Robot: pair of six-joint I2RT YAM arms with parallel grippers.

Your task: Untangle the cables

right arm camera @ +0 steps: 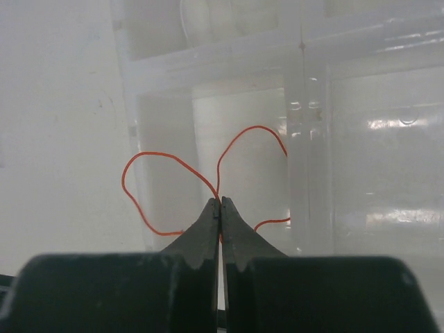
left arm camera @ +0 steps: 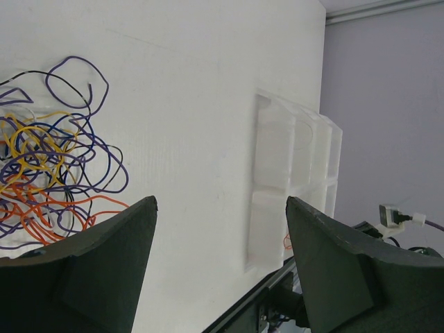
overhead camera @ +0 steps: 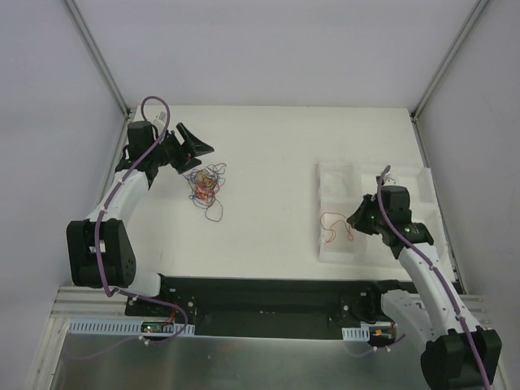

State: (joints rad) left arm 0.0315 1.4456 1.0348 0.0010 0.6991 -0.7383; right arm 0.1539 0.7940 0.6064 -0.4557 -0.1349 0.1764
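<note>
Right gripper: pressed fully closed, pinching one orange-red wire at the very fingertips. Loops of that wire fanning toward 10 and 1 o'clock in the wrist view, over a near compartment of the white tray. Left gripper: spread wide, holding nothing, hanging above the table at far left. Tangle of cables on the table at 5 o'clock of it in the top view, orange, yellow, blue-purple and black strands knotted together; contact with the fingers not clear. Tray well apart, at 3 o'clock of the tangle.
</note>
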